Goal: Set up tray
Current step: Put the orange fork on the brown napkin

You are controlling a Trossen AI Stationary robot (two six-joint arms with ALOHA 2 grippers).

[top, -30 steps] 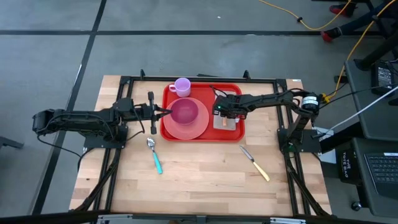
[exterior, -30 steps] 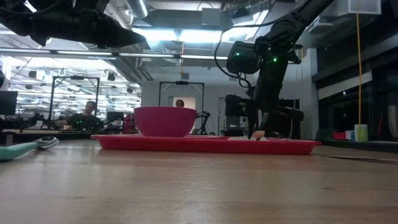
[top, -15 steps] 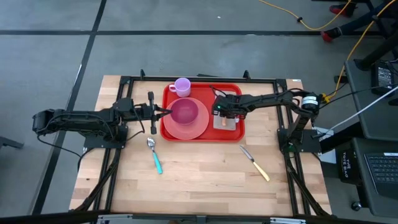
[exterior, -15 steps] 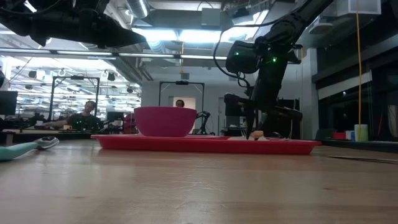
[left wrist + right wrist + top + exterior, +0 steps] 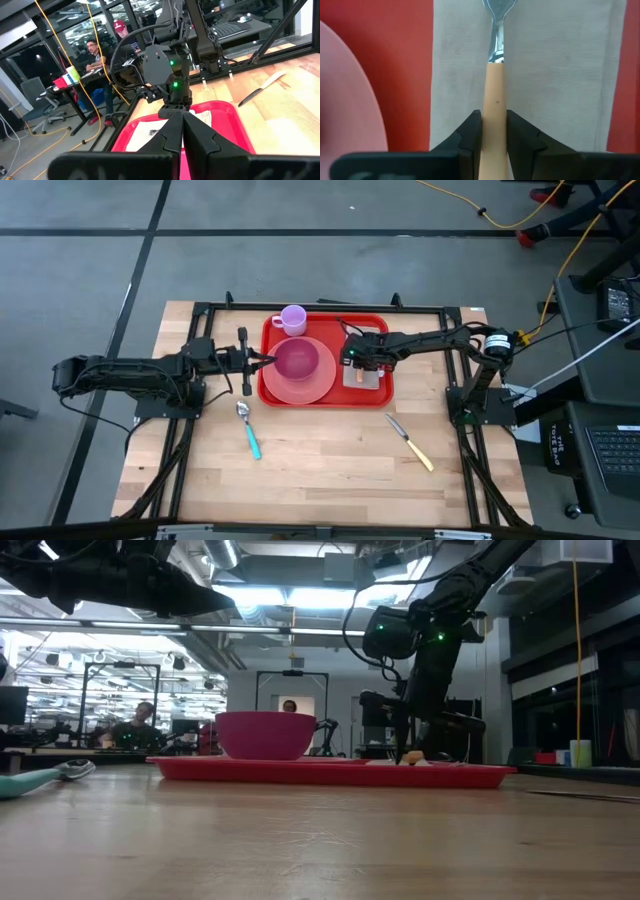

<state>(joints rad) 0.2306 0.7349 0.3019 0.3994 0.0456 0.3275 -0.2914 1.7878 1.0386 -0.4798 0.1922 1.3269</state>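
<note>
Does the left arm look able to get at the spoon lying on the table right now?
Probably yes. The spoon lies on bare wood just in front of the left gripper, off the tray, with nothing on it. The gripper is shut and empty.

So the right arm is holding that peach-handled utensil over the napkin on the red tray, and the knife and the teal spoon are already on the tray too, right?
Not quite. The high view shows the knife and teal spoon lying on the wooden table, off the tray. The right gripper does hold the peach-handled utensil over the napkin.
</note>
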